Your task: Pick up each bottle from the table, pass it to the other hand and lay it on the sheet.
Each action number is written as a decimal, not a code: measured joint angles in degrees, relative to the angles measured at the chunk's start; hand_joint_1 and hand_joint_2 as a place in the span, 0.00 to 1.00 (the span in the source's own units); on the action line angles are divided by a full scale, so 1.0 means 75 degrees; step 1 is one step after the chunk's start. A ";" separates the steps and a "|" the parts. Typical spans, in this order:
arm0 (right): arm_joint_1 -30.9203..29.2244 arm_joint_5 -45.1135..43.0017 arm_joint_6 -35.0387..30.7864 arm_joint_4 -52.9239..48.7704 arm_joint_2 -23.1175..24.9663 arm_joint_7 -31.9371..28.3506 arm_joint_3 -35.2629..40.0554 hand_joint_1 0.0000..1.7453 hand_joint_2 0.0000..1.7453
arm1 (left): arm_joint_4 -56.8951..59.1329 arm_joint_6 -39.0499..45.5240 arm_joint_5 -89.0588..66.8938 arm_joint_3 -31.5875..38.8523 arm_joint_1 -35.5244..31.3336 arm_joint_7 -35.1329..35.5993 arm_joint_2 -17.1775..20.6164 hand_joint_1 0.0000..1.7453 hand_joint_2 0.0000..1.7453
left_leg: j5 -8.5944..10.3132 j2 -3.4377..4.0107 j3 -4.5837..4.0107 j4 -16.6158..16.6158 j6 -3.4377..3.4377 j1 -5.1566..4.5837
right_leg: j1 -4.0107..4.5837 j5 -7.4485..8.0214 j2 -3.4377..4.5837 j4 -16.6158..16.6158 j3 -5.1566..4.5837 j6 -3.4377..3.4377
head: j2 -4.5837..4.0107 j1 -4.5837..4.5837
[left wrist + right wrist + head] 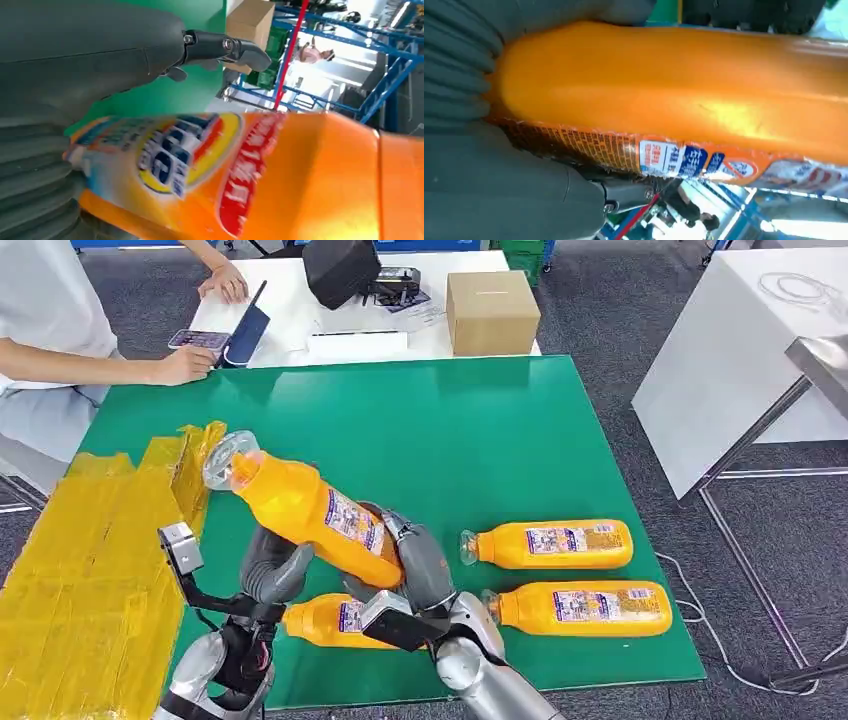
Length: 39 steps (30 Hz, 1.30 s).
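Looking down from the head view, we see an orange bottle (310, 512) raised above the green table (440, 430), tilted with its clear cap toward the far left, near the yellow sheet (90, 560). Our right hand (420, 575) wraps its lower end; our left hand (272, 575) touches it from the left, though we cannot tell whether those fingers grip. Three more orange bottles lie flat: one (335, 622) beneath our hands, two (550, 545) (585, 608) to the right. A cardboard box (492, 312) stands on the white table beyond.

From the left wrist, the bottle's label (190, 155) lies against the palm, one finger (225, 50) extended clear of it.

From the right wrist, the fingers (459, 70) close round the bottle (674, 85).
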 measured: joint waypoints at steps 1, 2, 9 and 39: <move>-0.0068 0.0032 0.0105 0.0096 0.0000 0.0082 0.0087 1.00 1.00 | 0.0000 0.0009 -0.0050 0.0003 0.0000 -0.0041 0.0000 0.00 1.00 | 0.0000 0.0000 0.0000 0.0000 0.0000 0.0000 | 0.0000 0.0000 0.0000 0.0000 0.0000 0.0000 | 0.0000 -0.0003; -0.0136 0.0091 0.0237 0.0193 0.0003 0.0146 0.0178 1.00 1.00 | 0.0000 0.0038 -0.0096 0.0003 -0.0005 -0.0067 0.0000 0.00 1.00 | 0.0000 0.0001 0.0001 0.0000 0.0000 0.0000 | 0.0000 0.0000 0.0000 0.0000 0.0000 0.0000 | 0.0000 0.0000; -0.0408 0.0163 0.0457 0.0638 0.0038 0.0297 0.0574 1.00 1.00 | 0.0000 0.0111 -0.0175 0.0079 0.0004 -0.0128 0.0009 0.00 1.00 | 0.0001 0.0000 -0.0001 0.0000 0.0000 -0.0001 | -0.0002 0.0000 0.0000 0.0000 0.0000 0.0000 | 0.0000 0.0000; -0.0769 0.0108 0.0531 0.1006 0.0076 0.0481 0.1090 0.00 1.00 | -0.0003 0.1035 -0.1026 0.0350 0.0033 -0.0766 -0.0096 1.00 1.00 | 0.0001 -0.0002 0.0000 0.0001 0.0000 0.0000 | -0.0001 0.0000 -0.0001 0.0000 -0.0005 0.0000 | 0.0000 0.0000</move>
